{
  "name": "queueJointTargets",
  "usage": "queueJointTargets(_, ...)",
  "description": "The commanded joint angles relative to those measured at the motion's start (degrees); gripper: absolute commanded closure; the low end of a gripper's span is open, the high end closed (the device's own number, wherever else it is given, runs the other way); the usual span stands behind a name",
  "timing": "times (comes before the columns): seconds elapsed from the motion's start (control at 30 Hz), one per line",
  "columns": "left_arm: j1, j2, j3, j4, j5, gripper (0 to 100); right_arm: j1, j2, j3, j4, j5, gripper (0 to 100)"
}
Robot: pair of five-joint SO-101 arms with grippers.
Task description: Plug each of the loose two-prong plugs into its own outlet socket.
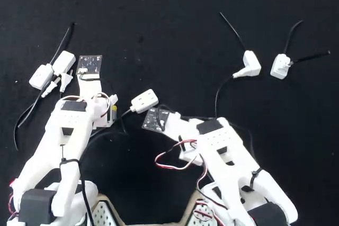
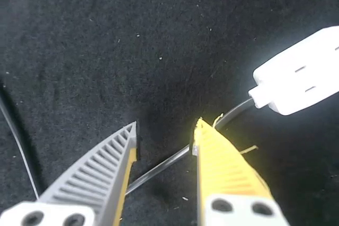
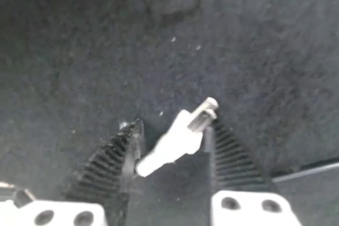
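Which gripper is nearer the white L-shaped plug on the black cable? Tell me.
Right. The right gripper, closing on a small white two-prong plug, sits mid-table, nearer that white L-shaped plug; the left gripper lies farther left, beside the white outlet socket.

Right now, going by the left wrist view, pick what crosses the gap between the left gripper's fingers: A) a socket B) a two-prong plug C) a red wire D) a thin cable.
D: the left gripper is open, and a thin cable runs across the gap on the table toward the socket, which lies off to one side.
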State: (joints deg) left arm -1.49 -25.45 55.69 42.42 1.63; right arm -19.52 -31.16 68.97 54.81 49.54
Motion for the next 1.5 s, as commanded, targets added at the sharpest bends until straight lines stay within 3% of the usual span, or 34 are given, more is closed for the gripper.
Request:
queueJointTargets(0.0,-0.6,-1.4,-1.1,-0.8,0.4,83,3.9,-1.7,-2.9,2.6,-0.5,99.5)
queueJointTargets(0.17,-0.6,-1.4,-1.2,-0.8,0.4,83,8.1,-7.1,-8.7,4.1,-0.8,98.8)
queueJointTargets(0.23,-0.6,-1.4,-1.2,-0.8,0.4,83,8.1,-8.1,-12.8,5.4,-4.2,98.8)
queueJointTargets(0.4,-0.6,-1.4,-1.3,-0.8,0.4,83,8.1,-5.5,-33.8,15.6,-5.7,98.8)
queueJointTargets(0.53,-0.6,-1.4,-1.1,-0.8,0.4,83,5.2,1.7,-46.0,18.2,-1.8,98.8)
queueJointTargets(0.7,-0.7,-1.4,-1.0,-0.8,0.4,83,-0.4,12.5,-38.2,13.8,1.1,98.7)
queueJointTargets(0.83,-0.7,-1.4,-1.0,-0.8,0.4,83,-1.0,17.5,-26.2,0.8,-6.3,97.4)
queueJointTargets(0.97,-0.7,-1.4,-1.0,-0.8,0.4,83,0.4,18.2,-16.6,-9.3,-7.0,82.1)
queueJointTargets(1.03,-0.7,-1.4,-1.0,-0.8,0.4,83,1.6,18.2,-15.1,-9.7,-7.0,77.6)
queueJointTargets(1.3,-0.7,-1.4,-1.2,-0.8,0.4,83,8.0,12.2,-13.5,-4.3,-6.9,81.8)
queueJointTargets(1.47,-0.7,-1.4,-1.3,-0.8,0.4,83,5.5,8.5,-9.8,-7.5,-7.3,81.8)
